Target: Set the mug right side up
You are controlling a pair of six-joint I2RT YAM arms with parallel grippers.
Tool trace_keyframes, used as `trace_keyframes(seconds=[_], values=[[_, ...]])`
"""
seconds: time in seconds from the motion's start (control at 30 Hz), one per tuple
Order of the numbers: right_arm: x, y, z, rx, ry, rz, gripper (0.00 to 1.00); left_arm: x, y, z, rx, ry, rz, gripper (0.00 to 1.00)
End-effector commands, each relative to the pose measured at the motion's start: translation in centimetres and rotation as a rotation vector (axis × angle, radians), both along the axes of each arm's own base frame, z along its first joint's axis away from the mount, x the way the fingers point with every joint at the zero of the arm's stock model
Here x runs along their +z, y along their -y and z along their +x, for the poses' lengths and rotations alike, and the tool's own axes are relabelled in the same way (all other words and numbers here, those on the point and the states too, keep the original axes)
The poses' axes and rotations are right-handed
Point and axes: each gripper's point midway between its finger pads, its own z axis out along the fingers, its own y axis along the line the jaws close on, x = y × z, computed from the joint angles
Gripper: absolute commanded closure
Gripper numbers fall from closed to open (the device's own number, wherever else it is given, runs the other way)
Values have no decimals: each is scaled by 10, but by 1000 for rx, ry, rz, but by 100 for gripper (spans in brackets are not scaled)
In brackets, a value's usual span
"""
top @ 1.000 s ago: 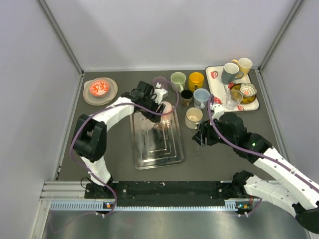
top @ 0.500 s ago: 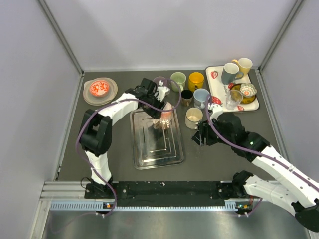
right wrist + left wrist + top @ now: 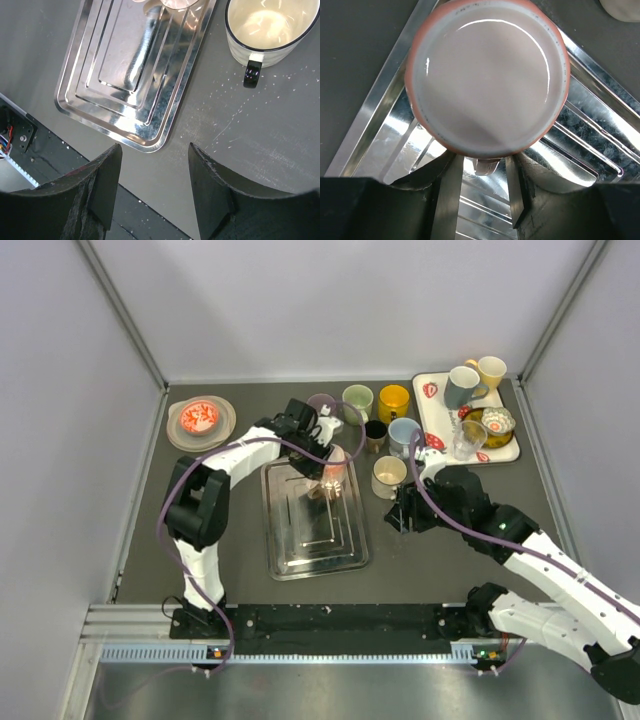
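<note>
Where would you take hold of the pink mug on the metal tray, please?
By its handle, coming from the side of the left gripper: the handle juts from the mug that way, between the open fingers; the round body looks too wide.

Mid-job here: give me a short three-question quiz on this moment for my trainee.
1. True or false: the coral-rimmed ceramic mug is over the shiny ridged steel tray.
2. Between the fingers of the left pincer sits: A the mug's handle; B a spoon; C nothing.
3. Fill in: the cream black-rimmed mug beside the tray has a ____ handle.
Key: 1 true; 2 A; 3 black.
</note>
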Motion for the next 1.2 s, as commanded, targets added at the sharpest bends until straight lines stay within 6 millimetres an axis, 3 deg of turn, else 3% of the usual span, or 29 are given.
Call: trace_keyframes(seconds=[0.0,0.17,0.27,0.33,0.67,0.77,0.87,0.93,1.07,1.1,1.17], values=[[22,-8,5,16,61,42,45,10,15,3,-39,16,-38,59],[23,-8,5,12,60,47,45,11,15,-1,-44,3,-44,78],[24,-9,5,15,60,52,45,18,13,-3,-42,19,-45,87],[25,-9,4,16,58,54,45,27,12,-4,-36,35,-51,98],[26,-10,1,16,45,80,46,49,-12,-26,111,19,-8,100],[26,-11,-1,17,38,94,46,67,-17,-39,147,55,-47,100],[29,-12,-3,19,36,109,46,101,-19,-55,176,103,-135,100],[32,-14,-5,19,31,127,46,111,-14,-64,198,103,-204,100],[36,-21,-7,26,13,177,46,154,0,-87,219,126,-428,100],[37,-23,-8,24,1,194,46,152,5,-98,201,99,-476,100],[36,-26,-11,36,-12,216,46,187,12,-103,208,153,-638,100]])
